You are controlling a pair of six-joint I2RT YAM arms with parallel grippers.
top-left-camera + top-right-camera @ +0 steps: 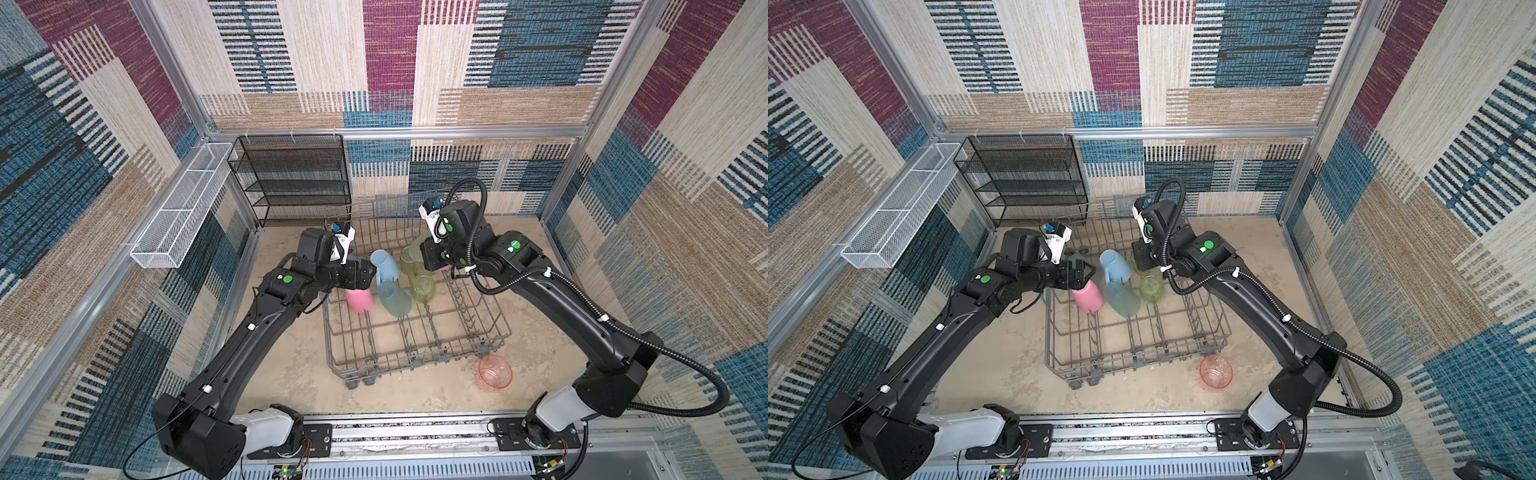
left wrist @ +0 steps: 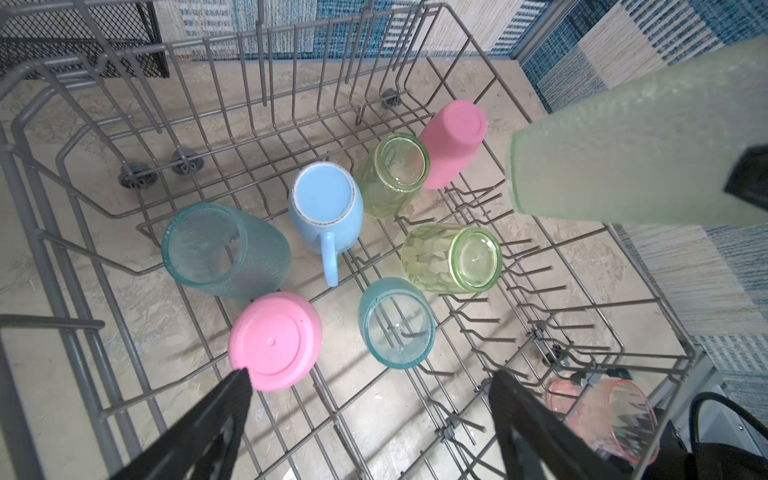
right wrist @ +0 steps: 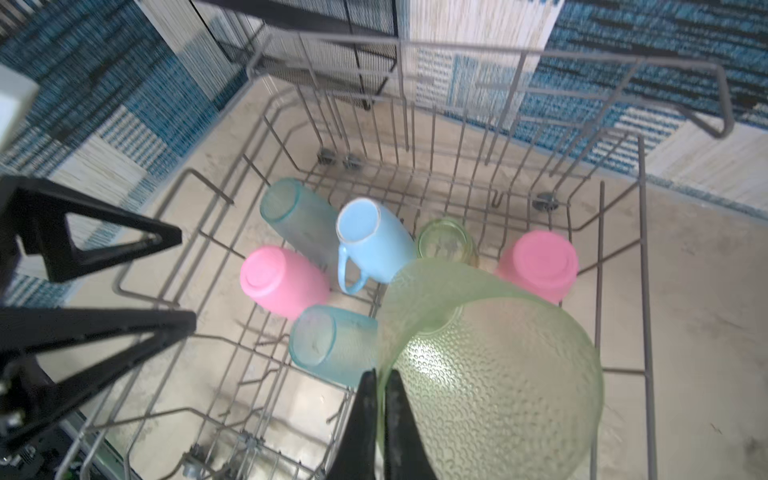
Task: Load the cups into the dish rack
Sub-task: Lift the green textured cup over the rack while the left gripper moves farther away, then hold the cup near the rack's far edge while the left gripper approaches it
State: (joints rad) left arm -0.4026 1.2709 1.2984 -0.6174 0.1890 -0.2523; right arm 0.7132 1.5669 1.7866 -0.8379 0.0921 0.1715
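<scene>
The bench (image 1: pixel 291 365) carries the grey wire dish rack (image 1: pixel 415 353) at its middle. The black mesh shelf unit (image 1: pixel 291 178) stands at the bench's far left corner, and a long white mesh basket (image 1: pixel 183 212) hangs on the left wall rail. The left gripper (image 2: pixel 370 374) hovers over the rack's left edge, jaws wide apart and holding nothing. The right gripper (image 3: pixel 384 374) is over the rack's far right part, pinched tight on the rim of a dimpled yellow-green tumbler (image 3: pixel 490 374), which hangs tilted above the tines. Seven cups sit in the rack's far half, all bottom up and leaning on the tines. A teal tumbler (image 2: pixel 224 251) is toward the far left, with the light-blue mug (image 2: pixel 326 208) beside it. A pink cup (image 2: pixel 276 340) is by the left edge, under the open jaws. A second teal tumbler (image 2: pixel 397 324) is near the middle. A yellow-green tumbler (image 2: pixel 395 174) and a second yellow-green tumbler (image 2: pixel 453 257) come next rightward, and a second pink cup (image 2: pixel 453 143) is farthest right. A pink-orange cup (image 1: pixel 494 372) is on the bench just outside the rack's near right corner.
</scene>
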